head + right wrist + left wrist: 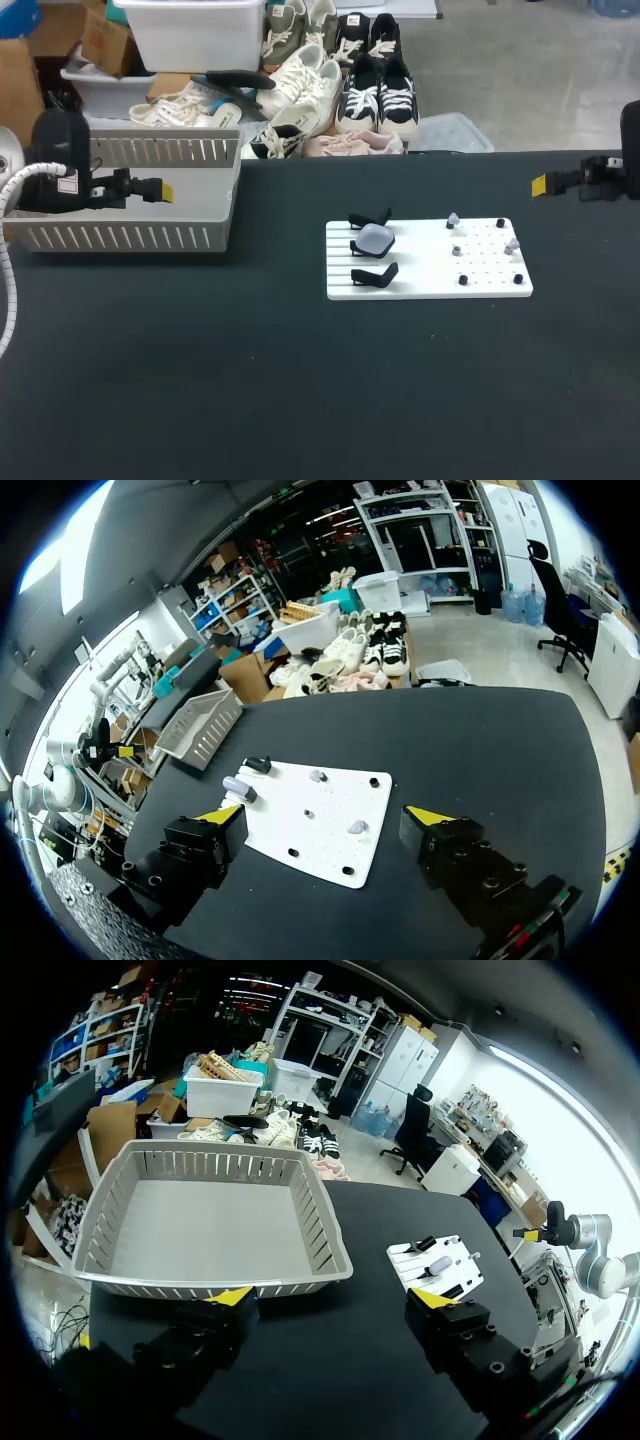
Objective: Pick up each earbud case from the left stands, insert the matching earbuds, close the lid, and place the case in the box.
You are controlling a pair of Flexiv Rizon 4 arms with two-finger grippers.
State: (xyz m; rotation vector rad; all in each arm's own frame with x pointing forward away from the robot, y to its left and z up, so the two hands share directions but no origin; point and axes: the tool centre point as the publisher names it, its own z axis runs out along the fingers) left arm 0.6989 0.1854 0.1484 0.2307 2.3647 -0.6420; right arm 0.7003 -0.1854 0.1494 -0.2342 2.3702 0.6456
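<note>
Here the black table (300, 400) holds everything. My left arm comes in level from the left, its gripper (160, 189) over the grey box (130, 237) with fingers spread wide and empty, while my right arm sits level at the far right edge, its gripper (540, 184) likewise spread and empty. Between them lies the white board (430, 285); the pale earbud case (375, 238) rests on the middle of its three black stands (372, 272), with small earbuds (453, 220) on pegs further right.

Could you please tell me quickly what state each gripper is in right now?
Left gripper: open, holding nothing.
Right gripper: open, holding nothing.
</note>
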